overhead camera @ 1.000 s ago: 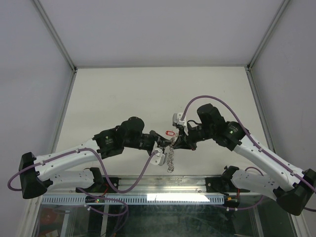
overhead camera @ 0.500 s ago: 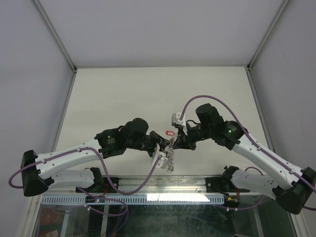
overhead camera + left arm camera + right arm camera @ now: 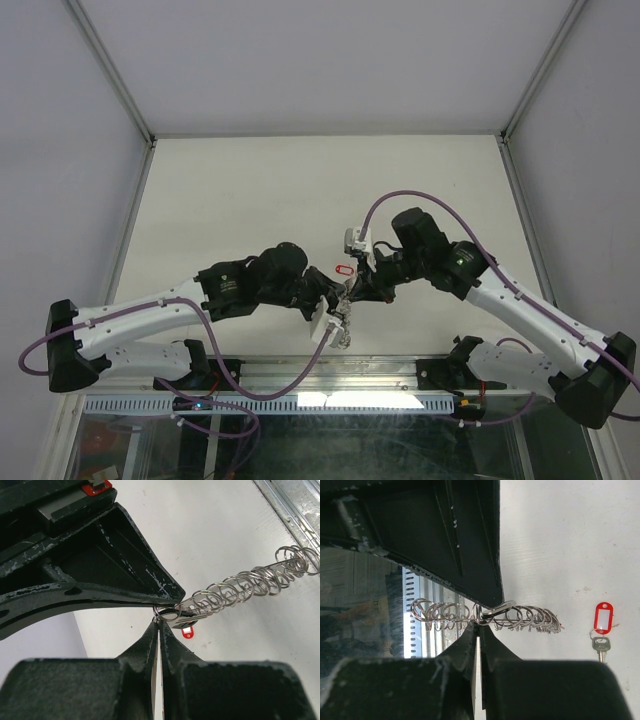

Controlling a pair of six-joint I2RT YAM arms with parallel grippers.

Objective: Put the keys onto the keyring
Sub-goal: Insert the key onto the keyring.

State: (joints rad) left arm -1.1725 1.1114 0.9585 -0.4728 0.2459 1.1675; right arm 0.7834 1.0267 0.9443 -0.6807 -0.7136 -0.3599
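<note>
The keyring (image 3: pixel 344 318) hangs edge-on between the two grippers, above the table. In the right wrist view it is a row of wire loops (image 3: pixel 445 614). My right gripper (image 3: pixel 478 623) is shut on its rim. In the left wrist view the ring (image 3: pixel 250 582) stretches away to the right. My left gripper (image 3: pixel 160 623) is shut on one of the ring's wire loops. The two grippers touch tip to tip (image 3: pixel 343 296). A key with a red tag (image 3: pixel 602 618) lies on the table (image 3: pixel 346 269).
The white table (image 3: pixel 300 190) has grey walls at the left, right and back. A metal rail (image 3: pixel 330 365) and a slotted strip (image 3: pixel 411 630) run along the near edge, just below the hanging ring.
My left arm has pushed a little right and nearer, so its wrist sits lower in the view. My right arm has edged left. The ring stays between them.
</note>
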